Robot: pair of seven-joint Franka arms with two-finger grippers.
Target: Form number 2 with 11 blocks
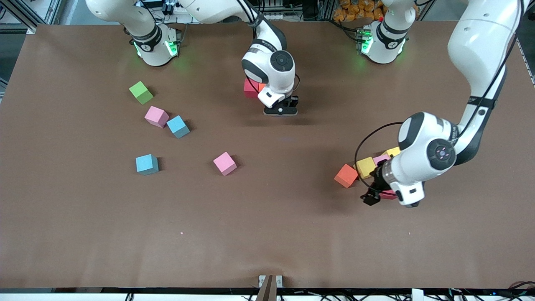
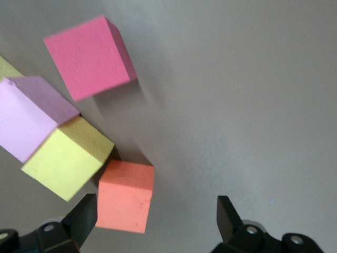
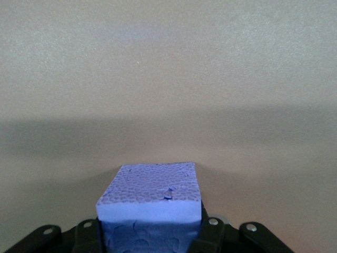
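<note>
Right gripper (image 1: 281,109), near the middle of the table (image 1: 267,234) toward the robots' bases: fingers clamped on a purple block (image 3: 150,203), which fills the gap between them in the right wrist view. Just beside this gripper, partly hidden by the wrist, a red block (image 1: 250,88) with an orange edge showing against it.

Left gripper (image 1: 373,193), toward the left arm's end of the table, well above a cluster of blocks: fingers (image 2: 84,217) spread wide, nothing between them. Below one fingertip lies an orange block (image 2: 125,196); in the front view it sits at the edge of the cluster toward the right arm's end. Touching it, a yellow block (image 2: 66,163), then a pale purple block (image 2: 26,118) against the yellow one. A deep pink block (image 2: 87,58) lies slightly apart from these three, mostly hidden under the wrist in the front view. A second yellowish block (image 1: 393,151) shows farther from the front camera, at the wrist's edge.

Toward the right arm's end, well apart from both grippers: a pink block (image 1: 225,163), a light blue block (image 1: 146,164), a second pink block (image 1: 156,116) touching a second light blue block (image 1: 178,126), and a green block (image 1: 141,92).

No figure 2 is laid out; blocks lie scattered or loosely clustered.
</note>
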